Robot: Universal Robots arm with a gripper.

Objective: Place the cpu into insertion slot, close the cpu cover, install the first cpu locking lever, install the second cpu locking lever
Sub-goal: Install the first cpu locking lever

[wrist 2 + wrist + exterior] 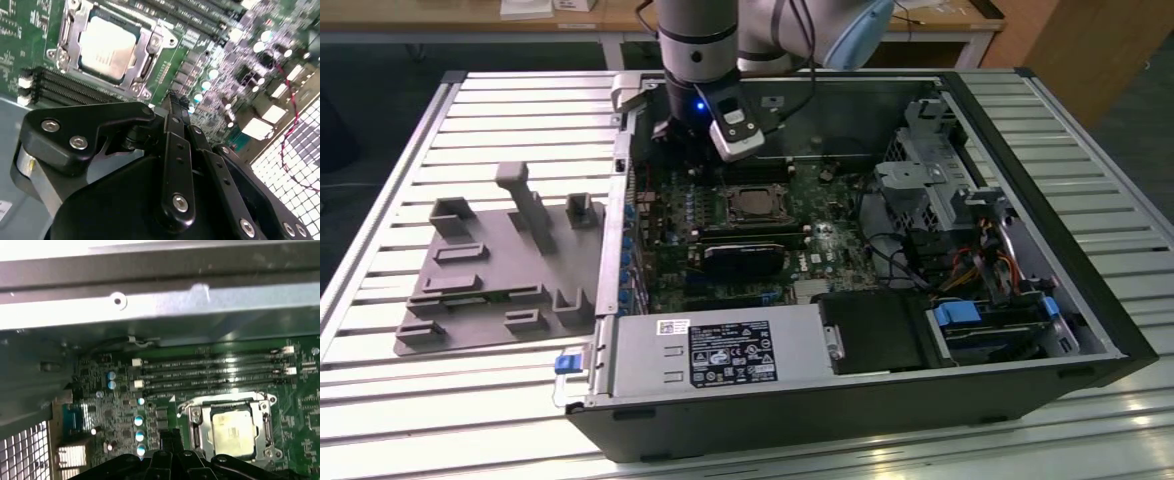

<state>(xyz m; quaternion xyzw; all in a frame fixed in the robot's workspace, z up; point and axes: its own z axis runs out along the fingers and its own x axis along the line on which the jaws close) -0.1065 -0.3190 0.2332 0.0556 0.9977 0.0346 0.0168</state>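
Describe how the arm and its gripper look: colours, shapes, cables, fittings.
The arm is a round silver-grey tube with a dark band and a pale blue cap. A small blue light glows at its wrist, beside a white-and-grey camera box. A thin dark cable runs beside it. The gripper is matt black, built of flat linkage bars pinned with silver screws.

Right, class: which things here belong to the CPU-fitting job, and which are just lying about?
Job in hand: cpu, seated in the insertion slot; cpu cover; gripper.
Lying about: grey holder plate, power supply, memory slots, black heatsink.
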